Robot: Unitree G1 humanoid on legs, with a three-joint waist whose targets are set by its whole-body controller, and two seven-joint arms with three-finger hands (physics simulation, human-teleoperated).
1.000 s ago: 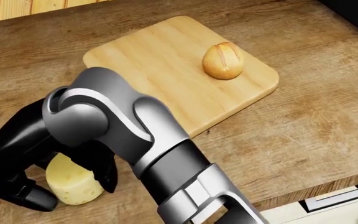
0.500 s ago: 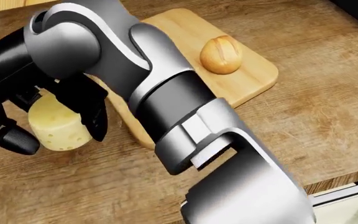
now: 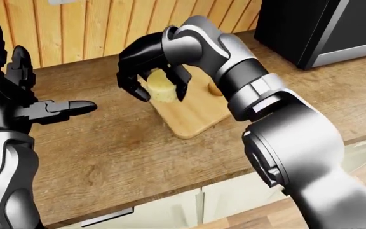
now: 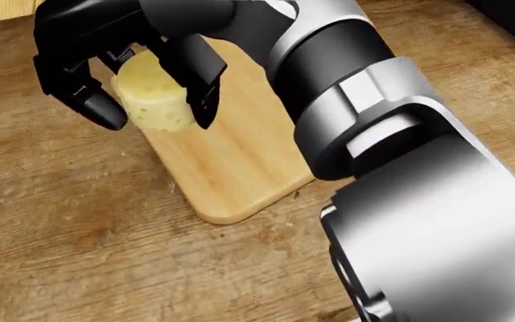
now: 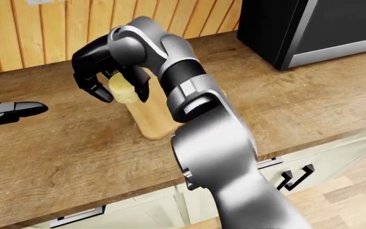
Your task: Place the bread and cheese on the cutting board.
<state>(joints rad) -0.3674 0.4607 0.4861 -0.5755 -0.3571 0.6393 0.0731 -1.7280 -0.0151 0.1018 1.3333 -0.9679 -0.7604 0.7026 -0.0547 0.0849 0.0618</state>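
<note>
My right hand (image 4: 146, 100) is shut on the cheese (image 4: 154, 100), a pale yellow cylinder with holes. It holds the cheese over the upper left part of the wooden cutting board (image 4: 231, 174); I cannot tell if the cheese touches the board. In the left-eye view the cheese (image 3: 161, 88) sits between the black fingers (image 3: 130, 86). A brown sliver of the bread (image 3: 213, 88) shows on the board behind my right forearm; the arm hides it in the head view. My left hand (image 3: 40, 78) is open and empty, raised over the counter at the left.
A black appliance (image 3: 316, 28) stands on the counter at the upper right. A wood-panel wall (image 3: 75, 24) runs along the counter's top edge. The counter (image 4: 70, 235) ends at the bottom of the eye views above pale drawers (image 5: 285, 176).
My right hand lifted the cheese off the counter and carried it up and right onto the board's area. My right arm now covers the bread in the head view.
</note>
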